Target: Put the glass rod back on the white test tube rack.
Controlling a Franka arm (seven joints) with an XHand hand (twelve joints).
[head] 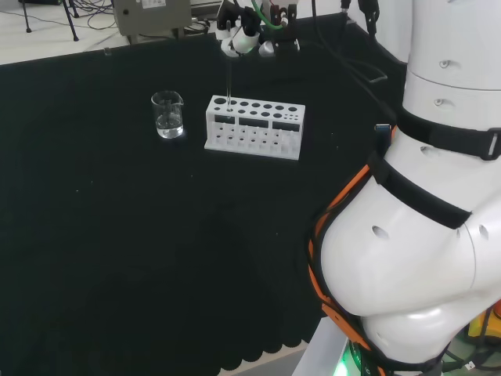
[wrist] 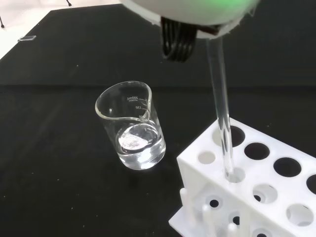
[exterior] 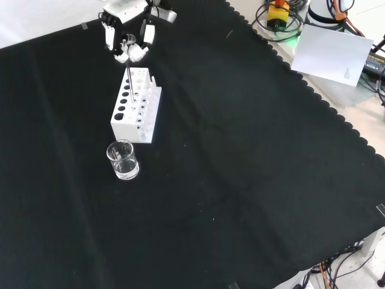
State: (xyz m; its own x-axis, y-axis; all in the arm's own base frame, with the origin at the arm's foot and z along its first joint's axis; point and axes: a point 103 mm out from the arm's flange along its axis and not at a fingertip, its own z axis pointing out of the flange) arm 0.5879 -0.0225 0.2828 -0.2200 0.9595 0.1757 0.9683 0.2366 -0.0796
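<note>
The hand (exterior: 129, 33) hangs above the far end of the white test tube rack (exterior: 137, 106) in the front view, its fingers curled together around the top of the glass rod (wrist: 220, 106). Holding the rod by its upper end keeps it close to upright, which suits a drop into a narrow round hole. In the wrist view the rod's lower tip sits inside a hole in the rack's outer row, near one end, so the rod is part-way home but not yet released. How deep the tip reaches is hard to judge, since clear glass against white plastic gives little contrast.

The rod is a thin, smooth, transparent cylinder. The rack is matte white plastic, a block with 2 rows of round holes on top, a lower shelf of smaller holes, and short pegs along one side. Just beside the rack's end stands 1 clear glass beaker (wrist: 132, 126) with a pouring lip and a little clear liquid in the bottom. Both rest on the black cloth (exterior: 252, 168).
</note>
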